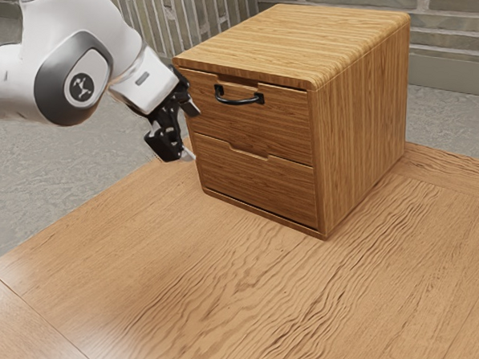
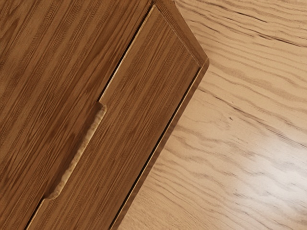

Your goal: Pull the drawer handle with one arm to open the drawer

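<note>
A wooden cabinet [image 1: 311, 46] stands on the table, with two drawers in its front. The upper drawer [image 1: 282, 125] carries a black handle [image 1: 238, 97] near its top edge and sits flush with the cabinet face. The lower drawer [image 1: 259, 180] has a cut-out notch [image 1: 249, 152] at its top edge, and it also lies flush. My gripper [image 1: 167, 146] hangs open off the cabinet's corner toward the exterior view's left, below and to the left of the handle, holding nothing. The wrist view looks at the lower drawer's front [image 2: 144, 120] and its notch [image 2: 76, 158].
The wooden table [image 1: 242, 292] spreads wide in front of the cabinet and shows beside it in the wrist view [image 2: 240, 143]. Its edge [image 1: 61, 218] runs along the exterior view's left, with grey floor beyond. A brick wall stands behind.
</note>
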Controlling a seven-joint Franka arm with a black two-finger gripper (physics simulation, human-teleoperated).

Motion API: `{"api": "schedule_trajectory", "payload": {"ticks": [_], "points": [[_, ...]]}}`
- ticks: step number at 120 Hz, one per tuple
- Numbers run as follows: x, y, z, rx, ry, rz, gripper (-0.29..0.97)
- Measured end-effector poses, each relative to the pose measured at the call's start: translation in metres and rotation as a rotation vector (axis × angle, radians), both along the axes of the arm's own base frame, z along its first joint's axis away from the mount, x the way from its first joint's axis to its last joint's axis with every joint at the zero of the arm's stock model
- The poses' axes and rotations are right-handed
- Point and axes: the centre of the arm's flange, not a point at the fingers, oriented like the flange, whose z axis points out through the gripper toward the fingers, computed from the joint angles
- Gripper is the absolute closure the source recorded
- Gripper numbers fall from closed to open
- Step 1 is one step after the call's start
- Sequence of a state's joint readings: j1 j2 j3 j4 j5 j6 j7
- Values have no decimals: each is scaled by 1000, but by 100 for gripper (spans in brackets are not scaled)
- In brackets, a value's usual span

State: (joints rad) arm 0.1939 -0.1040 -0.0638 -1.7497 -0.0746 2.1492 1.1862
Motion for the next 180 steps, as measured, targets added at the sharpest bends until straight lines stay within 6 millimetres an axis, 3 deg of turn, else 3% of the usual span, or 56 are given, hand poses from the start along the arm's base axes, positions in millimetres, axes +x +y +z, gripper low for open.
{"api": "schedule_trajectory", "payload": {"ticks": [13, 27, 82, 124, 140, 180], "points": [[23, -14, -2, 50, -40, -88, 0], [35, -27, -1, 142, -80, -174, 0], [42, -49, -1, 298, -114, -364, 0], [46, -39, -8, 325, -104, -402, 0], [45, -33, 1, 332, -109, -395, 0], [43, -12, -3, 325, -70, -368, 0]]}}
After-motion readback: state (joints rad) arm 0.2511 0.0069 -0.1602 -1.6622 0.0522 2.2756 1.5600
